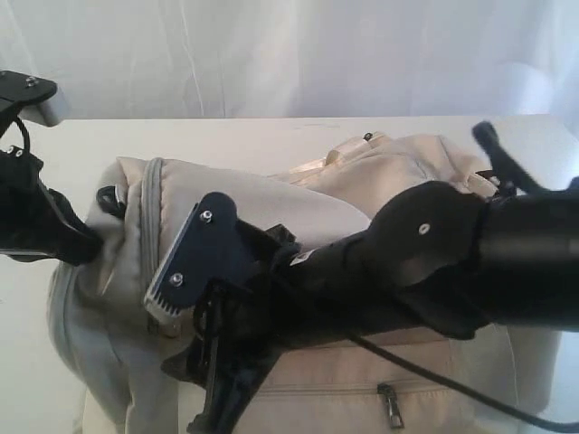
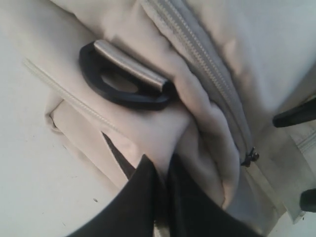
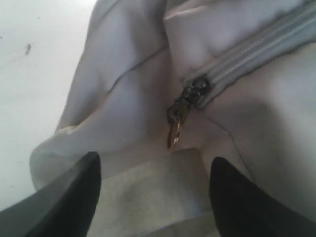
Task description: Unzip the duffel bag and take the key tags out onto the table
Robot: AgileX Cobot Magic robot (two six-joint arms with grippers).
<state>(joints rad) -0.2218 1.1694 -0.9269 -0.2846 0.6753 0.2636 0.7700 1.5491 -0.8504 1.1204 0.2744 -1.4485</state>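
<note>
Table (image 1: 271, 131) around duffel bag (image 1: 398, 167), left end effector (image 2: 160, 170) clamping it, right end effector (image 3: 155, 165) apart

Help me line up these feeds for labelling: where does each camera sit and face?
Exterior view: off the arms, facing the duffel bag on the table; left arm and right arm come in from the sides.
Left wrist view: on the left arm, looking along the left gripper, pinched on bag fabric beside a dark ring.
Right wrist view: on the right arm, looking past the open right gripper at the zipper pull.
Shared: both wrist views show that zipper pull.
</note>
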